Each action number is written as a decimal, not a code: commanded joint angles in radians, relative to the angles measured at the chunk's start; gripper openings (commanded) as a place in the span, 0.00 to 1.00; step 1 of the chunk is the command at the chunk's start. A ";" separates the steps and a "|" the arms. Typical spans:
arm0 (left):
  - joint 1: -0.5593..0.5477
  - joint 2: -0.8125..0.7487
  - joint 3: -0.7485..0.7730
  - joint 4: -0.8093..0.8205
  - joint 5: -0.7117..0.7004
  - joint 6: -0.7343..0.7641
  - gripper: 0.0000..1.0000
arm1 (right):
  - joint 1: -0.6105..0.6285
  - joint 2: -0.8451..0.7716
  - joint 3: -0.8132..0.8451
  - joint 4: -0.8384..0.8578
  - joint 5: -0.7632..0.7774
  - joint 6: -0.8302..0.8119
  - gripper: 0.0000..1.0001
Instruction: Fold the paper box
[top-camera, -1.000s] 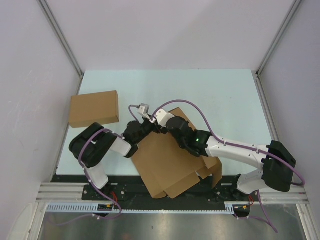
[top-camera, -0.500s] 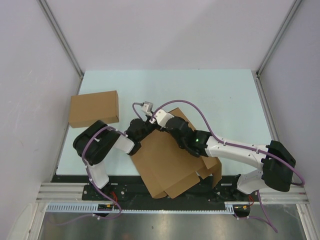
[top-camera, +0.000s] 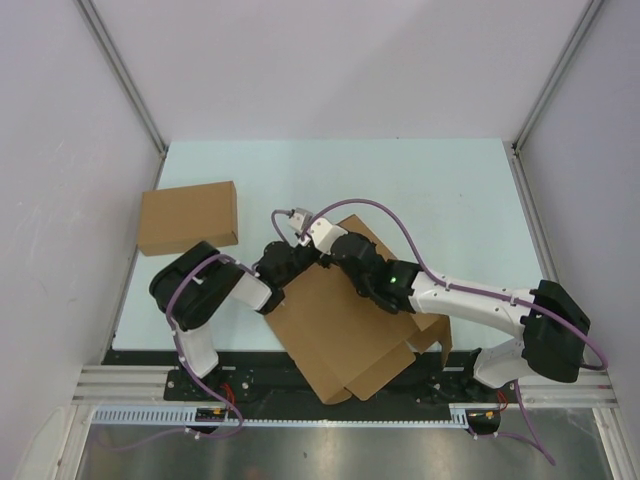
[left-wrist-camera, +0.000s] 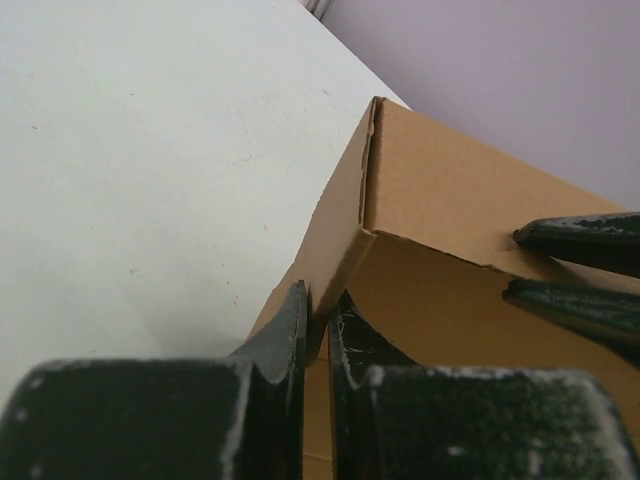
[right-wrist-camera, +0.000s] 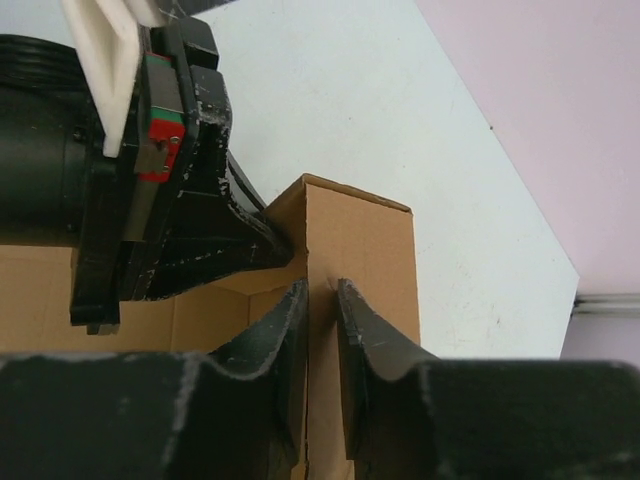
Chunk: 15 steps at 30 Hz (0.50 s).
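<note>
Around frame centre, the brown die-cut cardboard paper box looked half formed: the left claw and right claw each pinched a raised wall, its lower flaps apparently unfolded.

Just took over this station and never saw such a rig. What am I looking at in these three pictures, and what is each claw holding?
Two robot arms are bolted at the near edge of the table. The wide picture looks down from above and behind them: the left gripper and right gripper meet at the far corner of the paper box, brown cardboard partly folded up on it. A plain cardboard box sits apart, far left. The other two pictures come from a camera on each wrist; each shows its own black fingers pinched on an upright wall of the paper box.
</note>
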 joint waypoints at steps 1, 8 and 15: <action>-0.014 -0.015 -0.001 0.100 -0.082 -0.018 0.03 | 0.031 -0.002 0.014 -0.033 -0.036 0.035 0.28; -0.054 -0.108 0.001 -0.036 -0.219 0.094 0.06 | 0.040 -0.054 0.015 -0.023 0.005 0.041 0.47; -0.103 -0.197 0.008 -0.170 -0.355 0.221 0.07 | 0.047 -0.139 0.015 0.035 0.059 0.047 0.53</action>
